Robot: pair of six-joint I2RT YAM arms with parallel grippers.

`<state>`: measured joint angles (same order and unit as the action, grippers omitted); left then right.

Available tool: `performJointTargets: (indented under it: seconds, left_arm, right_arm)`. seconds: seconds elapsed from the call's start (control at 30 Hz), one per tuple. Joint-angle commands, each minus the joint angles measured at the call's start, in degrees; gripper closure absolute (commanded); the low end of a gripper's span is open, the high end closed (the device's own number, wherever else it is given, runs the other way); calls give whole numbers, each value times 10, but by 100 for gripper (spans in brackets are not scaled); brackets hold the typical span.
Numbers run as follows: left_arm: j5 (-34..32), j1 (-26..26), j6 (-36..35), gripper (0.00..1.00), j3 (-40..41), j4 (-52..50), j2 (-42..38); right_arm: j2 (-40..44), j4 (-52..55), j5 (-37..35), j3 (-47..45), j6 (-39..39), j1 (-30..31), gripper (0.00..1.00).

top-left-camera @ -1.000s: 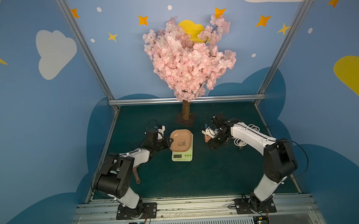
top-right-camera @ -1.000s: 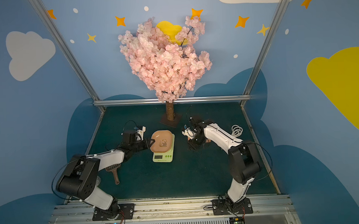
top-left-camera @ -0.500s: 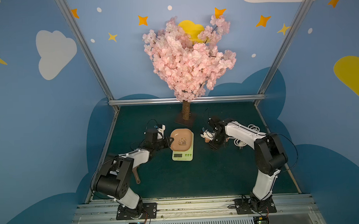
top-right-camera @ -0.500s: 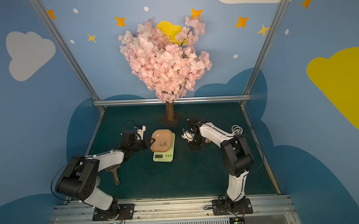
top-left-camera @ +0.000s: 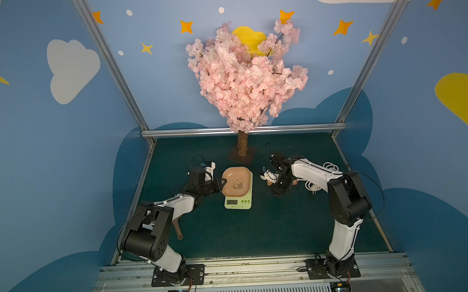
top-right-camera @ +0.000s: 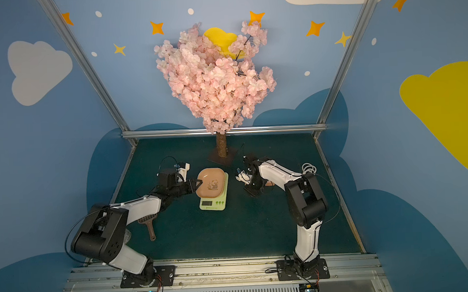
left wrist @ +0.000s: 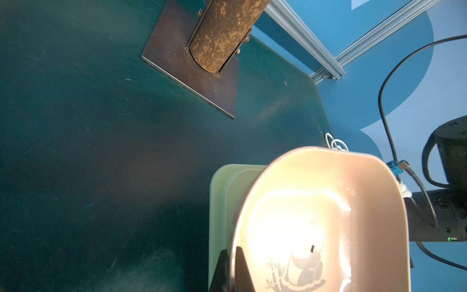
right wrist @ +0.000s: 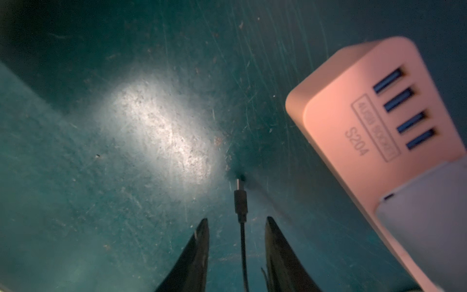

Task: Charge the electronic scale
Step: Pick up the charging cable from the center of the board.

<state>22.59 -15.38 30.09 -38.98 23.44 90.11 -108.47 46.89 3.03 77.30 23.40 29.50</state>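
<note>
- Two fingers of my right end effector are standing partly apart, straddling the black cable just behind its plug; nothing is being gripped yet.
- I am planning to pinch the plug's moulded body, not the thin cord, and centred, so it is not twisting at insertion.
- The power strip is lying just beside the plug; I am aiming to avoid nudging it.
- My left end effector is clamped on the rim of the dish on top of the electronic scale, which is sitting in the middle of the surface, in front of the tree; I am judging this a useful brace for plugging in.
</note>
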Motion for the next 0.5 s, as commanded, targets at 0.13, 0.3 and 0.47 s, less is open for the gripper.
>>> performJointTargets:
  seconds: [0.13, 0.3, 0.47]
  left_arm:
    - [25, 3, 7, 97, -2, 38, -22]
    - [25, 4, 8, 97, 0, 41, -24]
    - [26, 4, 8, 97, 1, 40, -29]
  right_arm:
    - [-11, -6, -7, -13, 3, 4, 65]
    - [-10, -12, -10, -25, 5, 3, 66]
    - [-11, -18, -11, -29, 4, 2, 70]
